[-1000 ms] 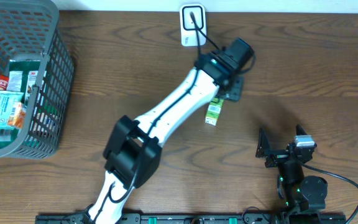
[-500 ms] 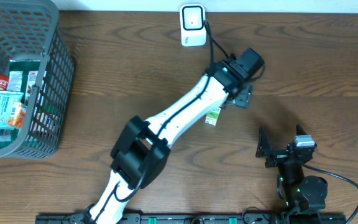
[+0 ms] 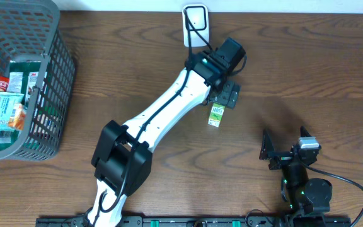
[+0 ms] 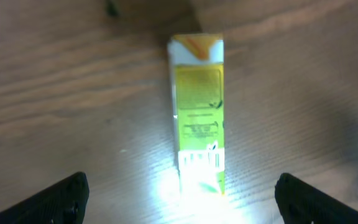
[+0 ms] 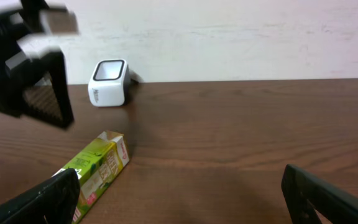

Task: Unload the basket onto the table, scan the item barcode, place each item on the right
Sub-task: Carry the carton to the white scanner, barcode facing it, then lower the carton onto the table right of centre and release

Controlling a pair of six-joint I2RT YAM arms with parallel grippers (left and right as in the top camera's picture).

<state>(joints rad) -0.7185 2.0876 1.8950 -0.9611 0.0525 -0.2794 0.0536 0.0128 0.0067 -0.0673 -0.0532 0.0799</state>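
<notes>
Both pairs of jaws gape; one carton (image 3: pixel 216 115) lies near one scanner (image 3: pixel 191 19).

A white-and-black left arm (image 3: pixel 169 108) stretches diagonally across the brown wooden table (image 3: pixel 307 69). Its left gripper (image 3: pixel 227 96) sits at the upper end of a small green-and-white carton (image 3: pixel 216 116) that lies flat. A white boxy scanner (image 3: pixel 196 25) stands at the far edge. At far left, a grey plastic mesh basket (image 3: pixel 50 82) holds colourful packets (image 3: pixel 8 104). The right gripper (image 3: pixel 287 150) sits well apart, at lower right.
</notes>
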